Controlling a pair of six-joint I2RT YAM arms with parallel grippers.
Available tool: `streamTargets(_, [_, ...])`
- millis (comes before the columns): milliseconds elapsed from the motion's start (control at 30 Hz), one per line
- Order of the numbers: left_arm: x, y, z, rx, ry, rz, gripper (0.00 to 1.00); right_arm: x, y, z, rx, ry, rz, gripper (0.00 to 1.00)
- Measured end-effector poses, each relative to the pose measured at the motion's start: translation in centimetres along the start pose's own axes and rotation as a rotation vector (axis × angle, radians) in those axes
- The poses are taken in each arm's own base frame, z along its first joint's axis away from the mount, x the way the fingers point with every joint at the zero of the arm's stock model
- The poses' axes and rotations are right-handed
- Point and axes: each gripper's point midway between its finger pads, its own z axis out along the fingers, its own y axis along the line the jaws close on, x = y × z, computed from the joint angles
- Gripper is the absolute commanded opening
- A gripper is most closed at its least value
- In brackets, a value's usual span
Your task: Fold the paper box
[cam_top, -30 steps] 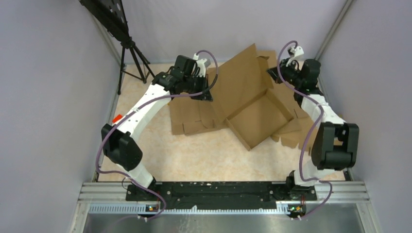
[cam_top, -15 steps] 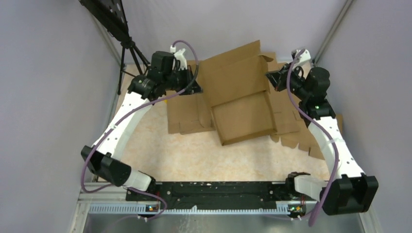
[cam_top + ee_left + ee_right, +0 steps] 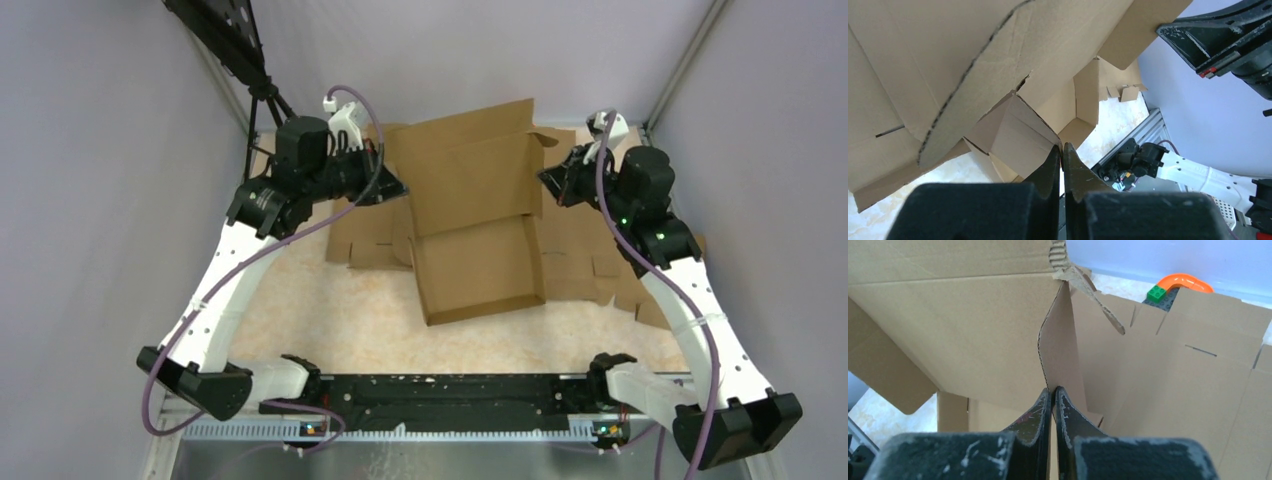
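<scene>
paper box (image 3: 478, 265) shifted left; squared up

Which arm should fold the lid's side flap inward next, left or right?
Right, I'd judge. The right claw is shut on an upright side flap of the paper box, edge-on between its fingers. The left claw is shut too, but only its tips meet a flap corner; grip unclear.

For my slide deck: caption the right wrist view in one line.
Right gripper, jaws shut on a side flap of the paper box, cardboard blanks behind.
</scene>
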Motion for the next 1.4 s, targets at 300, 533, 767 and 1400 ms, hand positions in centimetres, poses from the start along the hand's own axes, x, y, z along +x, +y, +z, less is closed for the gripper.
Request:
streamTargets(300, [-1.7, -1.4, -1.1, 0.023, -0.04, 0.012, 0.0, -5.3, 1.0, 0.0, -0.001, -0.06, -0.027, 0.0])
streamTargets(533, [-7.0, -1.6, -2.5, -0.01, -0.175, 0.061, 0.0, -6.4, 3.3, 0.9, -0.041, -0.082, -0.043, 0.0])
streamTargets(767, [-8.5, 2.6, -1.4, -0.141, -0.221, 0.083, 0.0, -2.7, 5.0, 4.1, -0.04, -0.016, -0.035, 0.0])
streamTargets(1400, [0.1, 15.0, 4.0, -0.342, -0.007, -0.024, 0.0, 11.1, 3.8, 8.6, 0.02, 0.234, -0.013, 0.0])
